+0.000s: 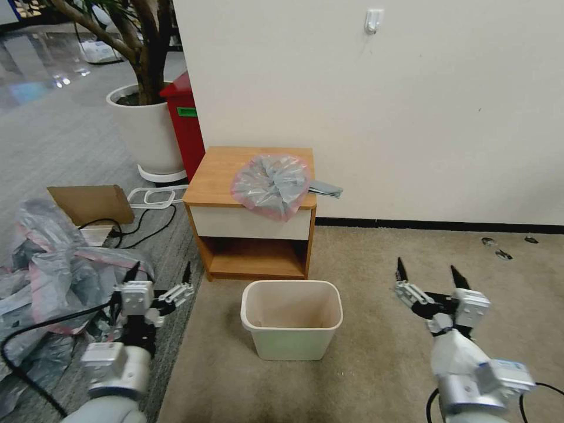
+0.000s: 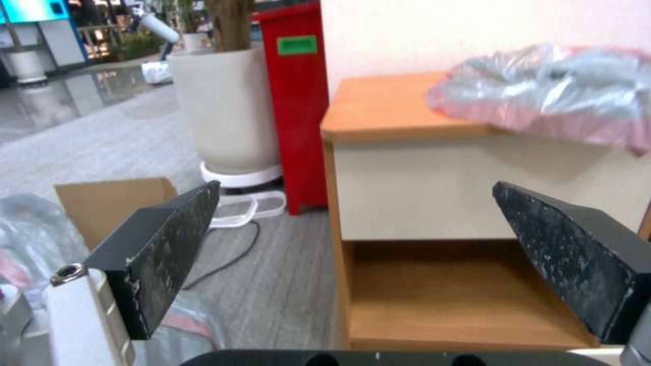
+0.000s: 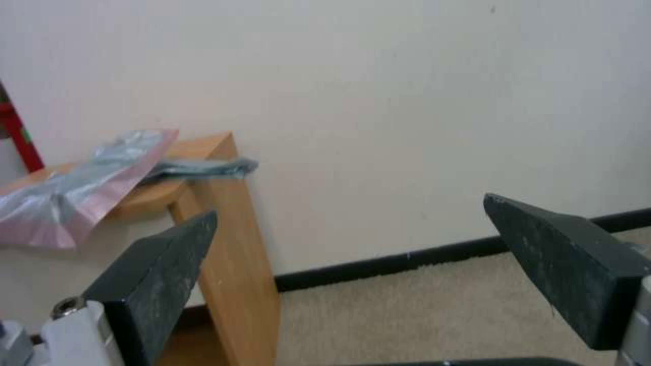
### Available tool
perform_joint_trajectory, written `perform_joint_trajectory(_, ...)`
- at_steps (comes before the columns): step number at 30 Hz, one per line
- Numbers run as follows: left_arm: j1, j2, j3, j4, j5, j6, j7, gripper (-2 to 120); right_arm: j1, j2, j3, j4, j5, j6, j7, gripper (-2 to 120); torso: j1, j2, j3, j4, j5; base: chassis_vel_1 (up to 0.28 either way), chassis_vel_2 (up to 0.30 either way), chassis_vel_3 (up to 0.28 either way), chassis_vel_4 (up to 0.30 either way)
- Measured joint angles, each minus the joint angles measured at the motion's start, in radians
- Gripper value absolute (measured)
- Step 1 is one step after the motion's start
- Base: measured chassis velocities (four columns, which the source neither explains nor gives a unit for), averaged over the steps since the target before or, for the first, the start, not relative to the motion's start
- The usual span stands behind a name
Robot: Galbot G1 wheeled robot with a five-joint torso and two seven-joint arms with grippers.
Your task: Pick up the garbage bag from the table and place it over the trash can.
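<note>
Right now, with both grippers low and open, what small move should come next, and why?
Probably raise an arm toward the thin grey pink-rimmed garbage bag: it lies untouched on the wooden nightstand, overhanging its front, while left gripper and right gripper flank the cream bin.

Even indoor light; glare on glossy floor point(image 1: 35, 76); wrist views soft, head view edges warped.

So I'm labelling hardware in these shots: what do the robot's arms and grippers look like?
Both arms are silver-grey with white sections. The left gripper and right gripper have white-grey bodies and two black, pointed, wedge-shaped fingers, scuffed with pale specks. Black cables trail from both arms.
</note>
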Motion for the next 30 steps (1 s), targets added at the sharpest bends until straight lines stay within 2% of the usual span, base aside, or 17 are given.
perform_joint_trajectory(2, 0.041, 0.020, -0.021, -0.049, -0.028, 0.027, -0.012, 100, 0.004, -0.012, -0.003, -0.010, 0.006, -0.008, -0.003, 100, 0.000, 0.000, 0.000, 0.0002, 0.0001, 0.000, 0.000, 0.000, 0.000)
perform_joint_trajectory(11, 0.108, 0.104, -0.033, -0.055, -0.120, 0.077, -0.028, 100, 0.044, -0.028, -0.017, -0.086, 0.039, -0.011, -0.021, 100, 0.000, 0.000, 0.000, 0.0001, -0.0003, 0.000, 0.000, 0.000, 0.000)
perform_joint_trajectory(13, 0.108, 0.107, -0.033, -0.052, -0.122, 0.078, -0.028, 100, 0.128, -0.050, -0.017, -0.127, 0.184, -0.039, -0.012, 100, 0.000, 0.000, 0.000, -0.0002, -0.0003, 0.000, 0.000, 0.000, 0.000)
perform_joint_trajectory(14, 0.108, 0.107, -0.033, -0.052, -0.122, 0.078, -0.028, 100, 0.128, -0.050, -0.017, -0.127, 0.184, -0.039, -0.012, 100, 0.000, 0.000, 0.000, -0.0002, -0.0003, 0.000, 0.000, 0.000, 0.000)
perform_joint_trajectory(18, 0.146, 0.107, -0.042, -0.049, -0.125, 0.055, -0.029, 100, 0.296, -0.094, -0.020, -0.224, 0.471, -0.081, 0.016, 100, 0.000, 0.000, 0.000, 0.0000, 0.0002, 0.000, 0.000, 0.000, 0.000)
perform_joint_trajectory(19, 0.146, 0.107, -0.042, -0.049, -0.125, 0.055, -0.029, 100, 0.296, -0.094, -0.020, -0.224, 0.471, -0.081, 0.016, 100, 0.000, 0.000, 0.000, 0.0000, 0.0002, 0.000, 0.000, 0.000, 0.000)
perform_joint_trajectory(22, 0.161, 0.107, -0.046, -0.048, -0.125, 0.043, -0.029, 100, 0.448, -0.114, -0.030, -0.333, 0.678, -0.096, 0.031, 100, 0.000, 0.000, 0.000, 0.0002, -0.0002, 0.000, 0.000, 0.000, 0.000)
perform_joint_trajectory(23, 0.161, 0.107, -0.046, -0.048, -0.125, 0.043, -0.029, 100, 0.448, -0.114, -0.030, -0.333, 0.678, -0.096, 0.031, 100, 0.000, 0.000, 0.000, 0.0002, -0.0002, 0.000, 0.000, 0.000, 0.000)
perform_joint_trajectory(26, 0.168, 0.103, -0.048, -0.048, -0.125, 0.039, -0.029, 100, 0.632, -0.113, -0.055, -0.508, 0.826, -0.094, 0.054, 100, 0.000, 0.000, 0.000, -0.0001, 0.0000, 0.000, 0.000, 0.000, 0.000)
perform_joint_trajectory(27, 0.168, 0.103, -0.048, -0.048, -0.125, 0.039, -0.029, 100, 0.632, -0.113, -0.055, -0.508, 0.826, -0.094, 0.054, 100, 0.000, 0.000, 0.000, -0.0001, 0.0000, 0.000, 0.000, 0.000, 0.000)
perform_joint_trajectory(29, 0.177, 0.092, -0.049, -0.047, -0.123, 0.038, -0.028, 100, 0.733, -0.100, -0.068, -0.610, 0.884, -0.085, 0.062, 100, 0.000, 0.000, 0.000, 0.0002, 0.0000, 0.000, 0.000, 0.000, 0.000)
perform_joint_trajectory(30, 0.177, 0.092, -0.049, -0.047, -0.123, 0.038, -0.028, 100, 0.733, -0.100, -0.068, -0.610, 0.884, -0.085, 0.062, 100, 0.000, 0.000, 0.000, 0.0002, 0.0000, 0.000, 0.000, 0.000, 0.000)
